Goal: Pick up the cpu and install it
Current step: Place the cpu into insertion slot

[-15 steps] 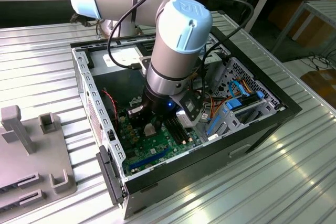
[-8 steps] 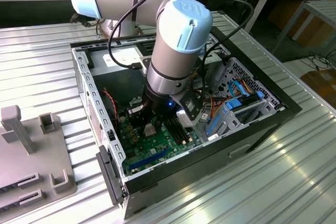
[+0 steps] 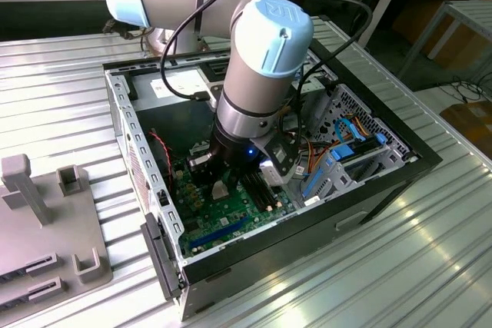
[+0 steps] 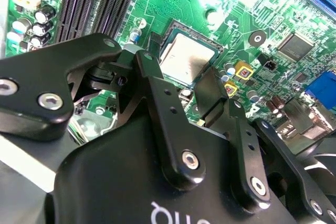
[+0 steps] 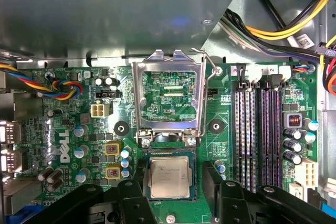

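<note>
**Inspector:** Position of the arm?

**Technician:** In the exterior view the arm (image 3: 261, 59) reaches down into the open computer case (image 3: 307, 224), which lies on the ribbed metal table (image 3: 400, 266). The gripper (image 5: 174, 176) hangs low over the green motherboard (image 5: 63, 103).

**Inspector:** State of the tool?

**Technician:** Partly open. In both wrist views the two black fingers (image 5: 134, 198) stand one on each side of the cpu (image 5: 169, 178), and nothing is clamped between them. On one side a strip of socket shows between finger and chip. On the other side I cannot tell whether they touch.

**Inspector:** Location of the cpu?

**Technician:** It lies flat in its socket on the motherboard, dull metal top up, edges square with the socket walls.

**Inspector:** And the socket frame?

**Technician:** The silver socket frame (image 5: 168, 57) is hinged open and stands clear of the chip, with bare board visible through its window. Its hinge end sits just beside the cpu.

**Inspector:** Surroundings?

**Technician:** The long black memory slots (image 5: 260, 129) run alongside the socket, near but apart from it. Coloured cables (image 5: 294, 19) cross beyond them. On the table, to the exterior view's left and well apart from the case, sits a grey fixture (image 3: 46, 228).
</note>
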Tool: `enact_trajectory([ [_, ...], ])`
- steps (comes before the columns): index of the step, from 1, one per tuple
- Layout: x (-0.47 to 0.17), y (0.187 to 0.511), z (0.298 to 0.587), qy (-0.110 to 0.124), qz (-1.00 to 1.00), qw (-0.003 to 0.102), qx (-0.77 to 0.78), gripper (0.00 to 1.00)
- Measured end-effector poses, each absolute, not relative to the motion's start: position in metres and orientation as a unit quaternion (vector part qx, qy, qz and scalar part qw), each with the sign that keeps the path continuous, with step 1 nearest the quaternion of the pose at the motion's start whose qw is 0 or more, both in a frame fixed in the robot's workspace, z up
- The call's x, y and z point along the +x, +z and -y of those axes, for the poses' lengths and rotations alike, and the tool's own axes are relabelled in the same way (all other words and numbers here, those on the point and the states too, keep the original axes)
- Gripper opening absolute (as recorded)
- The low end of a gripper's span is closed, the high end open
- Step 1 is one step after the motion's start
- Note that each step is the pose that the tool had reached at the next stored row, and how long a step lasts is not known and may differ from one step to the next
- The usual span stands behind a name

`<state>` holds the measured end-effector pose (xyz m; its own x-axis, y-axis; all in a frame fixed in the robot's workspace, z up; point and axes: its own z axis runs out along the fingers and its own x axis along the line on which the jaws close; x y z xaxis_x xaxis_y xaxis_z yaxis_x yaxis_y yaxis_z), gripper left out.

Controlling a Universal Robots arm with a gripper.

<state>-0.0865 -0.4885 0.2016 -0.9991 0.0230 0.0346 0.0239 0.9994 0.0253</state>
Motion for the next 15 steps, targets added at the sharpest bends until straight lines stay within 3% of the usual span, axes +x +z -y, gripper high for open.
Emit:
enact_trajectory([
  [15,-0.0836,0.2016,0.4885,-0.013,1.0,0.017,-0.015,0.54],
])
